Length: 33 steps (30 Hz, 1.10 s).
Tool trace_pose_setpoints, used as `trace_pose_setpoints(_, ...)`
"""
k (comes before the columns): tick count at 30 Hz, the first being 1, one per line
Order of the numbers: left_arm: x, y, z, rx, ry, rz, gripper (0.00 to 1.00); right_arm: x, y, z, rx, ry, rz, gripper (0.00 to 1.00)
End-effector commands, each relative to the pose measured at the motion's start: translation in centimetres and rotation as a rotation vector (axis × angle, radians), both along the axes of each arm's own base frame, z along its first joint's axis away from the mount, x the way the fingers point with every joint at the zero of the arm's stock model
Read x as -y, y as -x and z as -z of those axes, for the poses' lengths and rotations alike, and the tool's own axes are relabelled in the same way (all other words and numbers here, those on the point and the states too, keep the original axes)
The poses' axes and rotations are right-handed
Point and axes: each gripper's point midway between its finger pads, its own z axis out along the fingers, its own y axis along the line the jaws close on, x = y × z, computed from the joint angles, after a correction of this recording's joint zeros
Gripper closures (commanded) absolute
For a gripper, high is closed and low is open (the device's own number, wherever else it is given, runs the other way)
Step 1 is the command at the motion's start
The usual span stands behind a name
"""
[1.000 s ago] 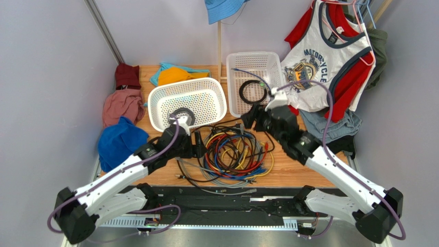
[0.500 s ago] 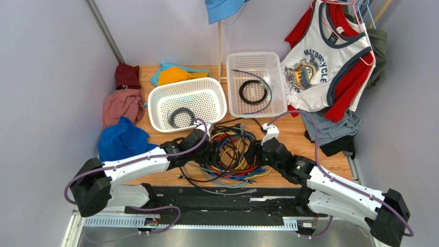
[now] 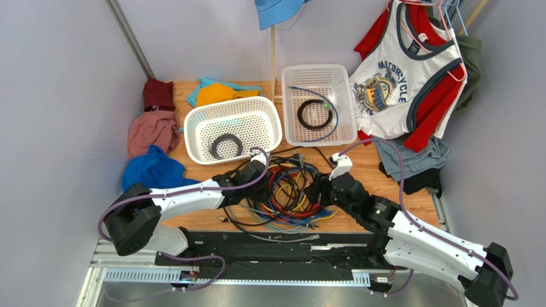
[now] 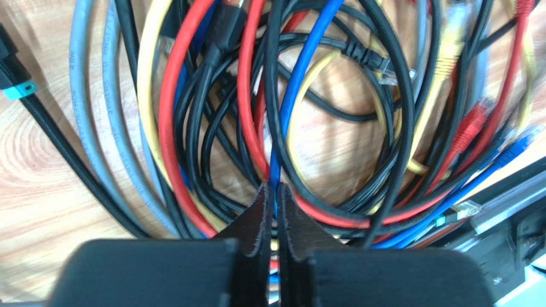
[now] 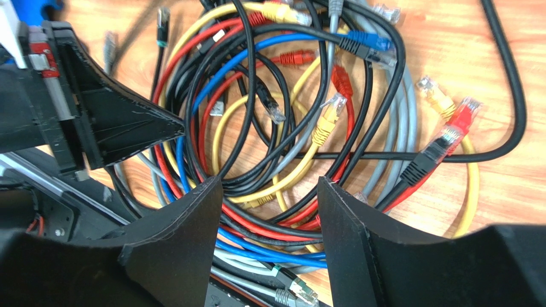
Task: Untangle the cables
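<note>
Left gripper [image 4: 274, 189] is down in the heap with its fingers pressed almost together. A blue strand of the cables [image 4: 296, 83] runs straight into the slit between the pads. It looks nipped there, though the wrist view can't show whether a red strand beside it is caught too.

From above, this gripper sits on the left edge of the tangle, and the loops of black, red, yellow, grey and blue fan out to its right.

Right gripper [image 5: 269, 185] is over on the opposite edge with its fingers spread wide, gripping nothing. Between them, lower down, lie red, blue and black strands. A yellow plug and a red plug lie just beyond the fingertips.

The two grippers face each other across the bundle, which lies on the wooden table [image 3: 368, 167] between them, at the near edge.

Behind the heap stands a white basket [image 3: 234, 101] holding a black coil. A second white basket [image 3: 317, 68], farther right, holds another coil and a thin blue cord.
</note>
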Motion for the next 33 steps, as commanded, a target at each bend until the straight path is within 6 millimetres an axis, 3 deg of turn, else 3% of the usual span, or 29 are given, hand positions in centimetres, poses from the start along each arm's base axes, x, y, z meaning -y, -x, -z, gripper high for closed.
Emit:
trace_pose_setpoints(1, 2.1, -1.7, -3.8, 0.11, 0.106, 0.022, 1.0, 0.5, -0.3, -0.9, 0.035, -0.019, 0.03, 0.4)
trace_pose_setpoints(2, 2.0, -1.6, -4.2, 0.116, 0.104, 0.027, 1.0, 0.7, -0.3, -1.0, 0.037, -0.018, 0.035, 0.41)
trace_pose_setpoints(5, 1.6, -1.4, -8.2, 0.185, 0.16, 0.044, 1.0, 0.8, -0.1, -1.9, 0.049, -0.033, 0.033, 0.41)
trace_pose_setpoints(7, 0.9, -1.3, -13.5, 0.289, 0.239, 0.05, 1.0, 1.0, 0.0, -2.7, 0.064, -0.056, 0.032, 0.41)
trace_pose_setpoints(8, 0.2, -1.1, -14.9, 0.313, 0.245, 0.051, 1.0, 1.1, 0.1, -3.0, 0.071, -0.063, 0.032, 0.41)
trace_pose_setpoints(10, -1.2, -0.8, -20.5, 0.43, 0.311, 0.052, 1.0, 1.1, 0.1, -3.6, 0.085, -0.079, 0.031, 0.41)
trace_pose_setpoints(11, -2.0, -0.4, -21.2, 0.438, 0.297, 0.047, 1.0, 1.1, 0.2, -3.9, 0.093, -0.09, 0.027, 0.41)
trace_pose_setpoints(13, -3.4, -0.2, -24.5, 0.499, 0.32, 0.025, 1.0, 1.0, 0.2, -4.2, 0.1, -0.098, 0.024, 0.41)
trace_pose_setpoints(16, -4.7, 0.4, -25.6, 0.513, 0.309, 0.017, 1.0, 0.6, 0.3, -4.1, 0.094, -0.105, 0.002, 0.41)
trace_pose_setpoints(18, -4.5, 0.6, -25.2, 0.492, 0.312, 0.024, 1.0, 0.0, 0.6, -3.7, 0.079, -0.101, -0.027, 0.41)
trace_pose_setpoints(21, -2.9, 0.6, -20.7, 0.366, 0.267, 0.039, 0.83, -0.4, 0.6, -3.3, 0.06, -0.098, -0.037, 0.41)
trace_pose_setpoints(22, -2.1, 0.6, -18.7, 0.326, 0.256, 0.05, 0.59, -0.5, 0.7, -3.3, 0.06, -0.105, -0.042, 0.41)
trace_pose_setpoints(24, -0.6, 0.8, -15.8, 0.238, 0.268, 0.053, 0.35, -0.5, 0.7, -3.4, 0.061, -0.105, -0.044, 0.41)
trace_pose_setpoints(25, -0.1, 0.6, -14.3, 0.224, 0.28, 0.044, 0.3, -0.4, 0.7, -3.5, 0.064, -0.104, -0.042, 0.41)
trace_pose_setpoints(27, 0.4, 0.4, -12.6, 0.188, 0.277, 0.023, 0.25, -0.1, 0.7, -3.9, 0.072, -0.103, -0.036, 0.41)
trace_pose_setpoints(33, 0.9, -1.1, -9.7, 0.168, 0.218, -0.028, 0.26, 0.6, 0.8, -4.0, 0.084, -0.096, -0.019, 0.41)
